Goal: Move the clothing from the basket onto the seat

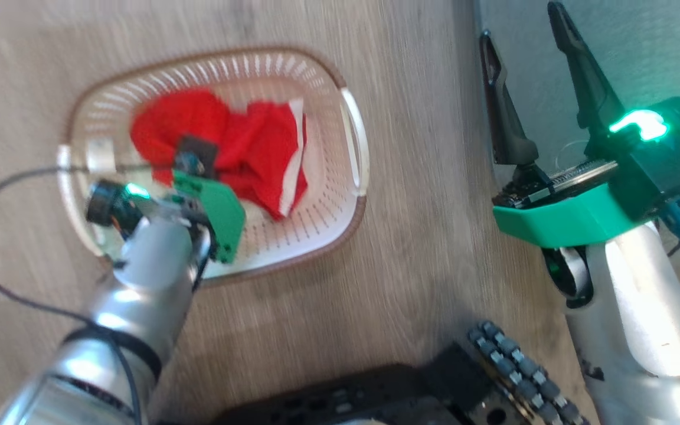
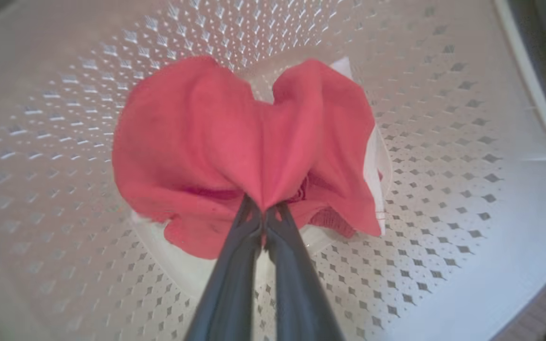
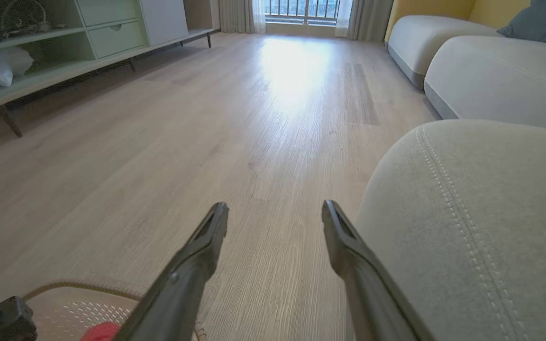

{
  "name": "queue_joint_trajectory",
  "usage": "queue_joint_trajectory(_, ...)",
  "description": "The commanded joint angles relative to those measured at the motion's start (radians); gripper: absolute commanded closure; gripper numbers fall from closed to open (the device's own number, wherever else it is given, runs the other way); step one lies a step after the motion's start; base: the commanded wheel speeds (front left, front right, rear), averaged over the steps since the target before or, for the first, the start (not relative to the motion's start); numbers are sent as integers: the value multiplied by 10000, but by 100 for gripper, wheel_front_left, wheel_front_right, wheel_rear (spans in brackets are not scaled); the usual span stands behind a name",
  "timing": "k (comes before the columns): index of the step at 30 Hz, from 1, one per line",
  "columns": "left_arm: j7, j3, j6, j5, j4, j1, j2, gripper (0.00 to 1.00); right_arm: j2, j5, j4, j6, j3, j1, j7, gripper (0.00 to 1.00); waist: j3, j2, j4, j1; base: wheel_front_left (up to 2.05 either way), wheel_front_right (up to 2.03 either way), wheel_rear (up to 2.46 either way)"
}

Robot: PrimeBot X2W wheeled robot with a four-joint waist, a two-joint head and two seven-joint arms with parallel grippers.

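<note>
The left gripper (image 2: 263,210), fingers pressed together, is pinching a small central fold of the clothing (image 2: 192,142), which is lying bunched on the bottom of the basket (image 2: 443,189). With so little fabric in the pinch, the fold is likely to slip out on lifting, or a trailing edge may catch the rim and tip the light basket. Beyond, the right gripper (image 3: 275,218) is hanging spread and empty beside the seat (image 3: 467,213). A garment carried short would be dropping onto the wooden floor (image 3: 254,118).

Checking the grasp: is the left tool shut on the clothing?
Shut: the left tool pinches a gathered fold of clothing, inside the basket.
</note>
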Motion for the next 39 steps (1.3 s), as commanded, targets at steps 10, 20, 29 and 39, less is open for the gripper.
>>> queue_joint_trajectory(10,-837,-514,99,-1067,-1054,1287,106,100,-339,288,505,-2,93,1049,-65,0,-3090,0,1153,1,0,0,0)
queue_joint_trajectory(20,-875,470,660,-724,-3484,2368,207,100,-482,420,971,-2,71,1618,-65,0,-4899,0,1626,1,0,0,0)
queue_joint_trajectory(29,-876,1980,624,236,-6112,3779,297,100,-552,476,1225,-2,99,2114,-65,0,-5897,0,1904,1,0,0,0)
queue_joint_trajectory(39,-877,4096,436,1321,-9719,5509,170,100,-611,564,1362,-2,24,2710,-65,0,-6724,0,2051,1,0,0,0)
